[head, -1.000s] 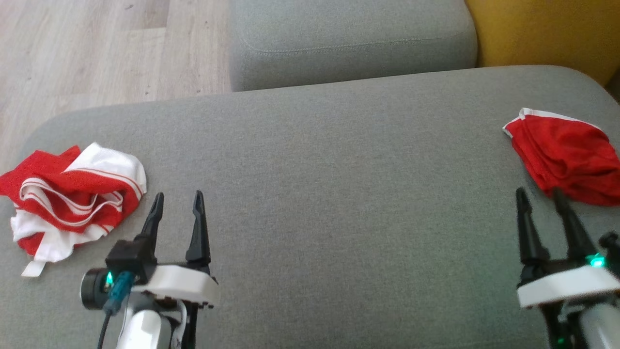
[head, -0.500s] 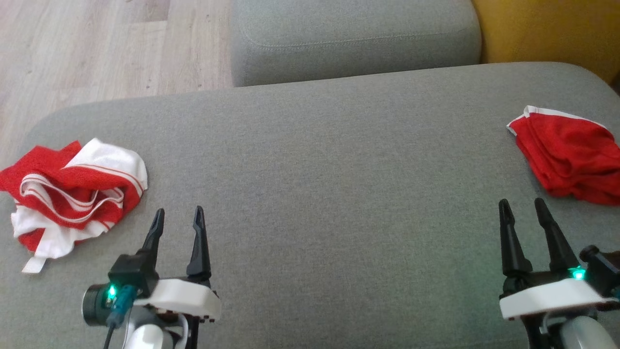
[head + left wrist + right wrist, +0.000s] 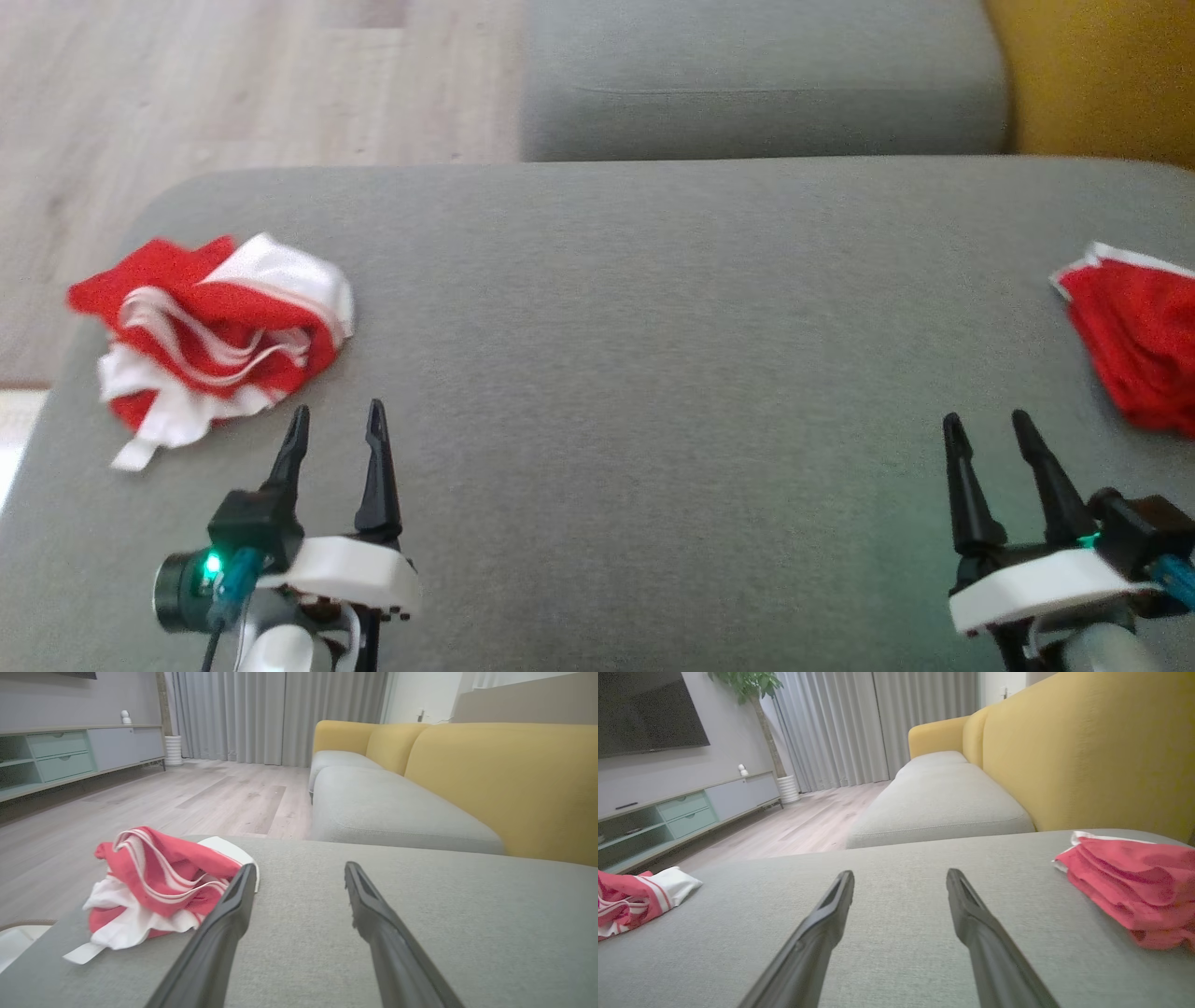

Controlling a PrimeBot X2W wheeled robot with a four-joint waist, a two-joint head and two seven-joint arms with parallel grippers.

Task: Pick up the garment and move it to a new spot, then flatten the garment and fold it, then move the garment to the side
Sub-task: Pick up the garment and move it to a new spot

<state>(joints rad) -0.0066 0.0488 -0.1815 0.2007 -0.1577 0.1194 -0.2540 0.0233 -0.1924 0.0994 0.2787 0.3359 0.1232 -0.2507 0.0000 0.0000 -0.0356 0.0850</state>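
You get no legible txt here: no labels, brands, nos. or signs readable in any view.

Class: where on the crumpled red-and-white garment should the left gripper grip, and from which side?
Probably the raised striped fold atop the red-and-white garment, coming down from above with the open left gripper: the heap bunches upward, offering a ridge to pinch.
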